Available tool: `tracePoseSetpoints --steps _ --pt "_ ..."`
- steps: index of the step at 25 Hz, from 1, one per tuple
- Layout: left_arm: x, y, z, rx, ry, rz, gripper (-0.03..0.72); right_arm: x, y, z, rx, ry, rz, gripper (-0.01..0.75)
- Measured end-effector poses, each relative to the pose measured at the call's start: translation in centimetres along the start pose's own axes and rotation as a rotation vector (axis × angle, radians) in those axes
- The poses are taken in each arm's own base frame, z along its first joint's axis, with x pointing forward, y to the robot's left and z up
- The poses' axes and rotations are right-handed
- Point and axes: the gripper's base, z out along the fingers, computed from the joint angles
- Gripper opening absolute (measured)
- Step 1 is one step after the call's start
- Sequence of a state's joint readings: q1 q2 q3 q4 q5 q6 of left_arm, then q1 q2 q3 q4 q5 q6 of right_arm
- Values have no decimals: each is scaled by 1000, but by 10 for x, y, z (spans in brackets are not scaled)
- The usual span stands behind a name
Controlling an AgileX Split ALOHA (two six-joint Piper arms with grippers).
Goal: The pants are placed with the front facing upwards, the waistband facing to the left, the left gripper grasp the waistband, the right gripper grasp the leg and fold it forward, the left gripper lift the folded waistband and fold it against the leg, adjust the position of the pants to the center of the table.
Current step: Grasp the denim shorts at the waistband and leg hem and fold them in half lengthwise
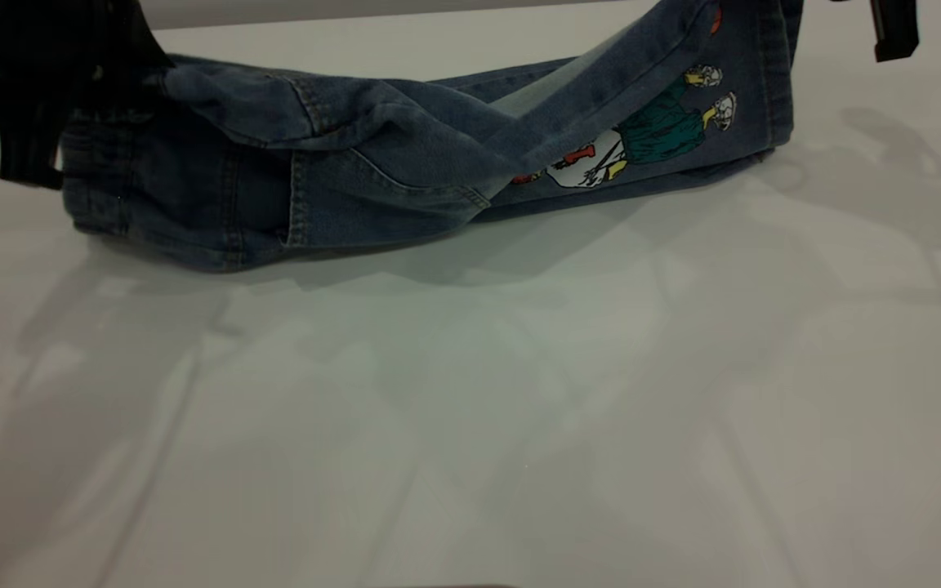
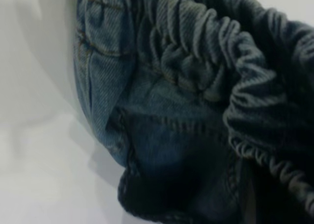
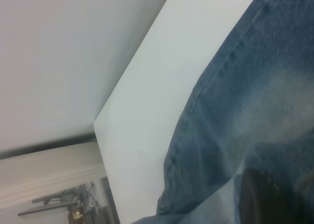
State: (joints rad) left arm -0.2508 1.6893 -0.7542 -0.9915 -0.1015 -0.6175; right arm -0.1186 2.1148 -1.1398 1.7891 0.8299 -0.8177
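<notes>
Clamped on the waistband (image 2: 206, 52), the left gripper (image 1: 37, 90) sits at the exterior view's far left and holds that end of the pants (image 1: 340, 155) slightly raised above the table (image 1: 470, 408). Rightward, the denim lies folded lengthwise, and the leg with the cartoon print (image 1: 642, 135) rises to the upper right. Up there the right gripper (image 1: 894, 28) barely shows, but its claw is together.

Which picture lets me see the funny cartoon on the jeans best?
The exterior view. There the cartoon print shows clearly on the lifted leg of the pants, in green, white, red and yellow. The left wrist view shows only the ruched waistband, and the right wrist view only plain faded denim, so neither shows the cartoon.
</notes>
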Motion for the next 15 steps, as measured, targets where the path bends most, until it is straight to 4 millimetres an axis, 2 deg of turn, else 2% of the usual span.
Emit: tracePoseSetpoints --steps 7,11,15 --pt "-9 7 8 -49 3 -18 91 -8 -6 7 11 -14 39 27" --pt "-27 3 12 -51 -24 -37 92 -9 -16 11 49 -30 65 27" --pt "-38 -3 22 -66 -8 83 92 -13 -19 15 54 -27 63 27"
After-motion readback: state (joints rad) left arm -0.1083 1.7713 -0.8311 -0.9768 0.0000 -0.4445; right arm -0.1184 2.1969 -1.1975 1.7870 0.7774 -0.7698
